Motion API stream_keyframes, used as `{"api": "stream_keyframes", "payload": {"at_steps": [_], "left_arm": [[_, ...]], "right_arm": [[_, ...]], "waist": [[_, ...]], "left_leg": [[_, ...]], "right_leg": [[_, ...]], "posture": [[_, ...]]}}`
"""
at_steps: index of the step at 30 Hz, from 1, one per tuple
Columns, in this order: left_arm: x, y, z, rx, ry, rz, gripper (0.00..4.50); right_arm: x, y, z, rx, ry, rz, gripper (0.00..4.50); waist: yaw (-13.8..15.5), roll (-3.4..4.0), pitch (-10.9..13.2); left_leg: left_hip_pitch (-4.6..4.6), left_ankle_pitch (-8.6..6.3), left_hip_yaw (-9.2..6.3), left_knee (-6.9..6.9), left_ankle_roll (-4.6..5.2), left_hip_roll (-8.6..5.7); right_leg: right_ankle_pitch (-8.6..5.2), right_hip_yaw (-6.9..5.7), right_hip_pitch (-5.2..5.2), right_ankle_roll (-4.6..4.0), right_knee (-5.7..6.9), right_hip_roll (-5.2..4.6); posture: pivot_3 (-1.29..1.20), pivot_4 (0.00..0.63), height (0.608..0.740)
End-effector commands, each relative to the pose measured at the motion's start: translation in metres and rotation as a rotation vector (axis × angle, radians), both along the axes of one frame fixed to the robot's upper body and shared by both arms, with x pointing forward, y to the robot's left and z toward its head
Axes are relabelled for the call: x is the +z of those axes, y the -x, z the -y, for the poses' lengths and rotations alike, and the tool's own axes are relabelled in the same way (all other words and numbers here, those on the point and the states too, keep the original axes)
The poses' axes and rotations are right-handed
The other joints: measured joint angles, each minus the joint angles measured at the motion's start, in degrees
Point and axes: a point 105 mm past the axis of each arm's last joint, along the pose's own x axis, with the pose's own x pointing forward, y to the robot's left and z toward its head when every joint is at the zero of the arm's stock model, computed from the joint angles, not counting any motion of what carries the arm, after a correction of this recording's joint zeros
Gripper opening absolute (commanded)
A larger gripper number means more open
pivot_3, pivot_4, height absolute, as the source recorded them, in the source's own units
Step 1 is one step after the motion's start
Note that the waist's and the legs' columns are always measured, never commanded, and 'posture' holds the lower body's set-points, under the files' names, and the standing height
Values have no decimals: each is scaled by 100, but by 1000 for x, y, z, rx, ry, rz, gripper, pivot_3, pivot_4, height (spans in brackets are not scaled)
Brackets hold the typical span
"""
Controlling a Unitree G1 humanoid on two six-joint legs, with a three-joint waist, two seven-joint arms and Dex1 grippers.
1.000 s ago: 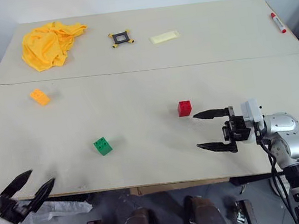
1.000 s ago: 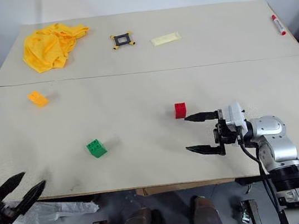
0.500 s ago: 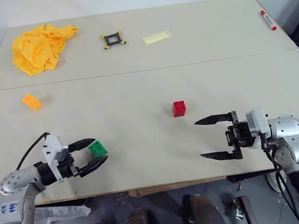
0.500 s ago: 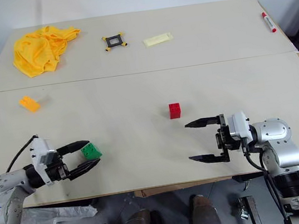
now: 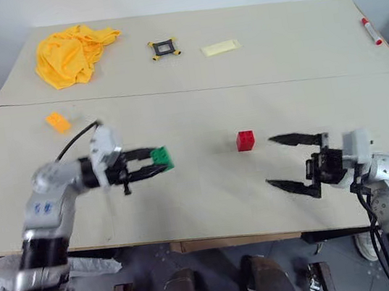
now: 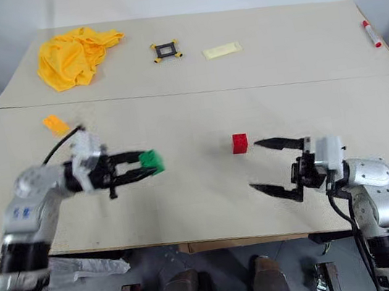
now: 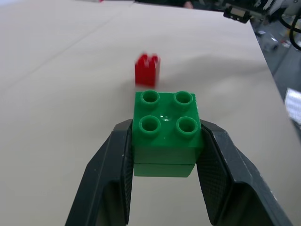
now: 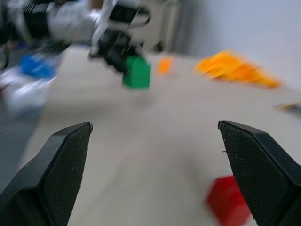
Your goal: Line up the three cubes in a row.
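Left gripper (image 5: 159, 164) clamped on the green cube (image 5: 161, 158), we held it left of centre, facing the red cube (image 5: 245, 140), apparently to start the row, right gripper (image 5: 294, 162) gaping, orange cube (image 5: 58, 122) upper left.

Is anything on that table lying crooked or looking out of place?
Mostly the orange-yellow brick: it lies askew near the table's left side, far from the red brick and the green brick in the left gripper. A crumpled yellow cloth sits bunched in the far corner.
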Motion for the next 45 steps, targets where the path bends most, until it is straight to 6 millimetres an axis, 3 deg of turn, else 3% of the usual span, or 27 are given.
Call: {"api": "stream_keyframes", "payload": {"at_steps": [1, 3, 10, 19, 30, 32, 35, 39, 42, 45], "left_arm": [[-15, -28, 26, -24, -79, -16, 1486], [-27, -42, 43, -45, -130, -31, 1486], [-45, -57, 58, -17, -184, -72, 1486], [-50, -58, 47, -24, -265, -72, 1486], [-50, -51, 34, -71, -300, -98, 1486], [-48, -54, 34, -53, -295, -70, 2240], [-35, -56, 36, -48, -206, -60, 3010], [-13, -49, 16, -65, -47, 21, 4164], [-10, -39, -11, -40, 35, 66, 4164], [-10, -25, -55, 147, 150, 83, 4339]], "right_arm": [[7, 2, 9, -66, -18, 38, 4500], [3, 5, 14, -101, 6, 52, 4500], [2, 19, 23, -175, 31, 53, 4500], [-14, 33, 33, -214, 79, 5, 4500], [-25, 29, 41, -223, 95, -6, 4500], [-25, 28, 40, -215, 96, -6, 4500], [-26, 26, 38, -200, 94, -8, 4500], [-25, 17, 27, -145, 77, -3, 4500], [-22, 11, 15, -100, 53, 0, 4500], [-12, 1, 0, -55, 20, 28, 4500]], "waist": [[4, -2, 1], [13, -7, 3], [-56, -14, 8], [-39, -22, 4], [-154, -23, 3], [-152, -23, 3], [-142, -25, 4], [-147, -26, 5], [-171, -26, 5], [-274, -23, 4]], "left_leg": [[-5, 1, 4, -1, 2, -15], [-8, 2, 4, 0, 4, -16], [-12, 2, 16, -20, 4, -8], [-5, 5, 15, -7, 9, 2], [-2, 5, 14, -8, 9, 7], [-2, 5, 15, -8, 9, 8], [-5, 5, 13, -7, 10, 7], [-9, 6, 10, -4, 12, 11], [-7, 6, 7, -5, 11, 13], [-2, 6, 5, -9, 11, 18]], "right_leg": [[0, -4, 0, 1, -6, 5], [0, -7, 0, 2, -9, 8], [-1, -12, -14, 9, -22, 10], [3, -3, -5, 14, -13, 6], [2, -3, -5, 14, -10, 7], [2, -1, -5, 14, -10, 6], [2, -3, -6, 14, -10, 6], [2, -3, -9, 14, -9, -1], [2, -5, -8, 14, -7, -1], [2, -3, -8, 13, -1, -1]], "posture": [[0, 150, 740], [0, 150, 740], [0, 150, 740], [0, 150, 740], [0, 150, 740], [0, 150, 740], [0, 150, 740], [0, 150, 740], [0, 150, 740], [0, 150, 740]]}}
